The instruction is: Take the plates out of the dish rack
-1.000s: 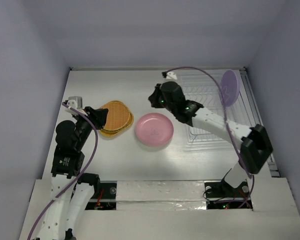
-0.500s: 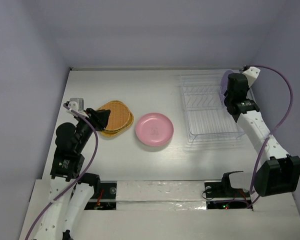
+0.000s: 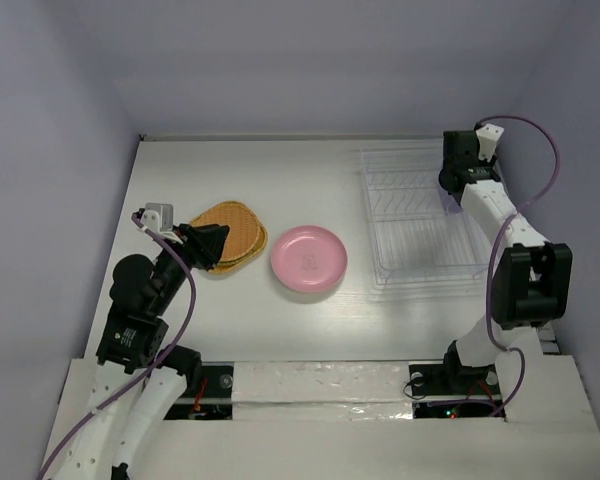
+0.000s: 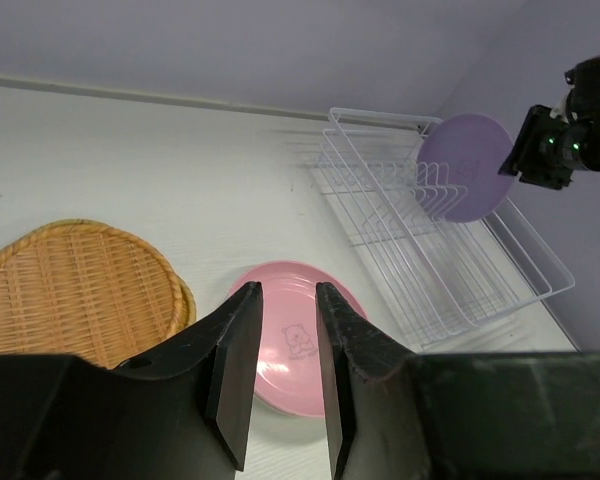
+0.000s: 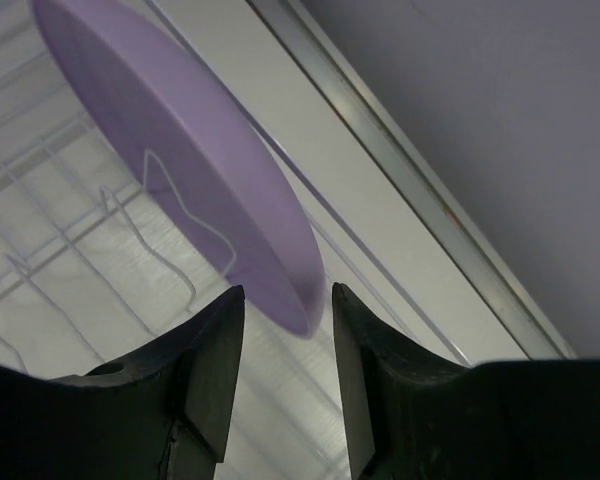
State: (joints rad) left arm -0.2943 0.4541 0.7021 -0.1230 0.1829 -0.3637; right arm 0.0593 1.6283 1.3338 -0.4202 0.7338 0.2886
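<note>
One purple round plate (image 5: 180, 150) stands upright in the white wire dish rack (image 3: 410, 215), at its far right end. My right gripper (image 5: 286, 290) is open, a finger on each side of that plate's lower rim, without pinching it. In the left wrist view the purple plate (image 4: 465, 165) shows with the right gripper just right of it. A pink plate (image 3: 308, 259) lies flat on the table. Stacked tan woven-look plates (image 3: 238, 225) lie to its left. My left gripper (image 3: 218, 240) hovers open and empty over the tan stack's near edge.
The rack's (image 4: 460, 290) other slots hold nothing that I can see. A metal strip (image 5: 430, 190) and the purple-grey side wall run close behind the rack. White table lies between the pink plate (image 4: 288, 350) and the rack.
My right arm has swung from the table's middle to the rack's far right end, and its gripper has opened around the purple plate's rim. The left arm has barely shifted.
</note>
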